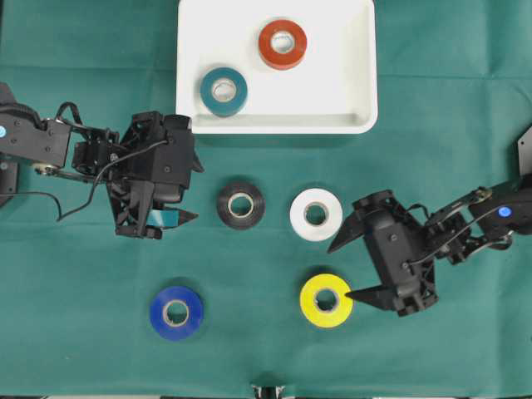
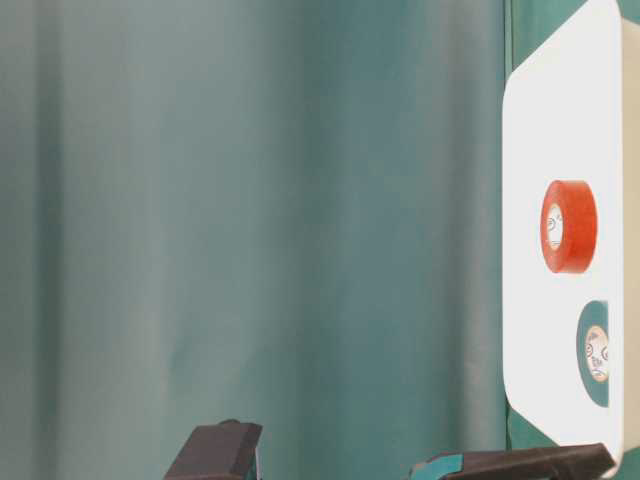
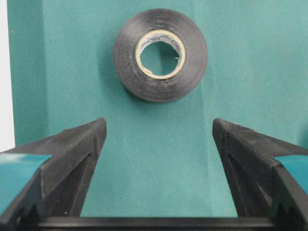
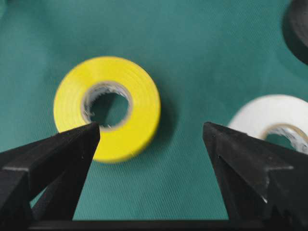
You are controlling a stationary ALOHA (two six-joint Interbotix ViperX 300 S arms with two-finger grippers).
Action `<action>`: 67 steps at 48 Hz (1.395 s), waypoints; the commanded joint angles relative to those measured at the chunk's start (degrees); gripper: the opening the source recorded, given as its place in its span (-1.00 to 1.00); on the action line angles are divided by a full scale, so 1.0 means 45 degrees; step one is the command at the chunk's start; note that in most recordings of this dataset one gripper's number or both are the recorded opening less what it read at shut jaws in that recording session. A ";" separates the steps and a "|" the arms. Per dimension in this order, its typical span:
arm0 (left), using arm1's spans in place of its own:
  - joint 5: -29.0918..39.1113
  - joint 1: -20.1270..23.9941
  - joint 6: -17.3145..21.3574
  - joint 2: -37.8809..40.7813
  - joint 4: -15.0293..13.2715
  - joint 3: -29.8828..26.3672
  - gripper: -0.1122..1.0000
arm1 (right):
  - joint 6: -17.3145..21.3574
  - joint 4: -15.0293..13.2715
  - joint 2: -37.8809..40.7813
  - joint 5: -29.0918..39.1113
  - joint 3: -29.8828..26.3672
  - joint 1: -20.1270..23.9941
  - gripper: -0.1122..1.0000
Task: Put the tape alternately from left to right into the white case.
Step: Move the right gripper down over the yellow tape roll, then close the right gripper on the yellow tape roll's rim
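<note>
The white case point(image 1: 274, 125) lies at the back and holds a red-orange tape roll point(image 1: 283, 44) and a teal roll point(image 1: 224, 91). On the cloth lie a black roll point(image 1: 241, 204), a white roll point(image 1: 316, 214), a yellow roll point(image 1: 326, 300) and a blue roll point(image 1: 176, 312). My left gripper point(image 1: 196, 191) is open just left of the black roll point(image 3: 160, 55), which lies ahead of the empty jaws point(image 3: 159, 130). My right gripper point(image 1: 341, 271) is open beside the yellow roll point(image 4: 107, 107), with the white roll point(image 4: 274, 120) on its other side; nothing sits between its fingers.
Green cloth covers the whole table. The table-level view shows the case point(image 2: 540, 150) with the red-orange roll point(image 2: 570, 226) and teal roll point(image 2: 594, 352). The case's edge point(image 3: 4, 72) shows at the far left of the left wrist view.
</note>
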 commanded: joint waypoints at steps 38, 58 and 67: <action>-0.0176 -0.0039 0.0020 -0.0156 -0.0020 0.0000 0.86 | 0.0449 0.0020 0.2207 0.2480 -0.2480 0.0586 0.47; -0.0410 -0.0039 0.0000 -0.0156 -0.0020 0.0117 0.86 | 0.0469 0.0020 0.2773 0.3828 -0.3145 0.0586 0.47; -0.0410 -0.0039 0.0000 -0.0156 -0.0020 0.0156 0.86 | 0.0469 0.0020 0.2754 0.3828 -0.3164 0.0605 0.47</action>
